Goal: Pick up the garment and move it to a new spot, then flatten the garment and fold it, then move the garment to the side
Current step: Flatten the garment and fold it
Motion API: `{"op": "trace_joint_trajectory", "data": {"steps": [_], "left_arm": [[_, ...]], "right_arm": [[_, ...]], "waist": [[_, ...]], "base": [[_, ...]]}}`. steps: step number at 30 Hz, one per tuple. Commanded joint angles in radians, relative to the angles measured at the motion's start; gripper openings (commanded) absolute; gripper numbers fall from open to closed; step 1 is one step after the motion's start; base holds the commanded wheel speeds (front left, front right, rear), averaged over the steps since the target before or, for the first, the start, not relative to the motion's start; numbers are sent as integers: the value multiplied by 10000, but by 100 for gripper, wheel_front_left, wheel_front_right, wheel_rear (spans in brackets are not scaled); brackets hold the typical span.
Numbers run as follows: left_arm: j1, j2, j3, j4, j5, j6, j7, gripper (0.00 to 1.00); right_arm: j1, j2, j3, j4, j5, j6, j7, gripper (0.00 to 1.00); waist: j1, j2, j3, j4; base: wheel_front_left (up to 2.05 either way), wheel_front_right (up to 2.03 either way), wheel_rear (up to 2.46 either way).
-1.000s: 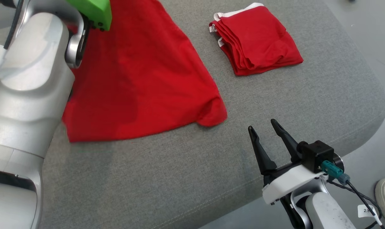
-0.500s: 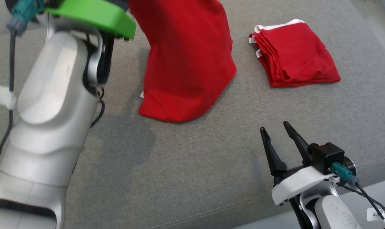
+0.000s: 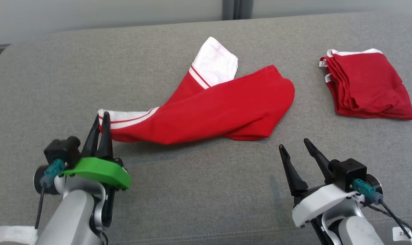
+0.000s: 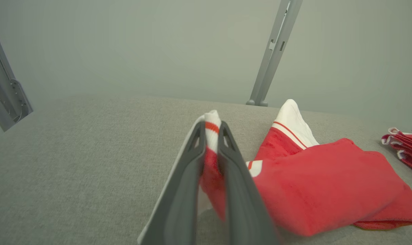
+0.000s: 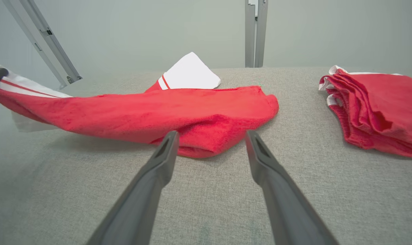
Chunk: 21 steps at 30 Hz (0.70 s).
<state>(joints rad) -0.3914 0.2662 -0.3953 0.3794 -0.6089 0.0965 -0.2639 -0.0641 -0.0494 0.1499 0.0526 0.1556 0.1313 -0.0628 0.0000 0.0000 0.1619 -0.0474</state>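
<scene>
Fingers of the left gripper (image 3: 102, 118) pinch the red garment (image 3: 223, 109).
Right gripper (image 3: 295, 143) is spread wide, near the front edge of the cushion (image 3: 192, 190).

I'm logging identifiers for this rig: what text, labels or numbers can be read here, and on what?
"2", followed by a mark too small to read: on the white tag at the head view's lower right.
No text on the red garment, the folded red stack or the grey surface.
</scene>
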Motion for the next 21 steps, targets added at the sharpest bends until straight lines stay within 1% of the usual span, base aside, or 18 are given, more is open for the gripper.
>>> {"op": "trace_joint_trajectory", "data": {"steps": [1, 8, 13, 19, 21], "left_arm": [[194, -19, 41, 6, -11, 53, 2, 0], [1529, -312, 567, 678, -346, 535, 2, 0], [2092, -578, 594, 1324, -497, 588, 2, 0], [2467, -970, 259, 2085, -513, 461, 81, 0], [2575, -1145, 62, 2246, -460, 349, 83, 0]], "right_arm": [[106, -19, -12, -59, -60, -12, 24, 100], [247, -18, 22, -118, -81, -12, 136, 100], [411, -18, -33, -155, -149, -12, 228, 100], [549, -18, -99, -249, -217, -12, 328, 100], [582, -18, -103, -292, -211, -12, 354, 100]], "waist": [[0, 0, -347, 315], [0, 0, -641, 232], [0, 0, -821, 107], [0, 0, -997, 34], [0, 0, -1060, 26]], "base": [[0, 0, 0], [0, 0, 0], [0, 0, 0], [0, 0, 0], [0, 0, 0]]}}
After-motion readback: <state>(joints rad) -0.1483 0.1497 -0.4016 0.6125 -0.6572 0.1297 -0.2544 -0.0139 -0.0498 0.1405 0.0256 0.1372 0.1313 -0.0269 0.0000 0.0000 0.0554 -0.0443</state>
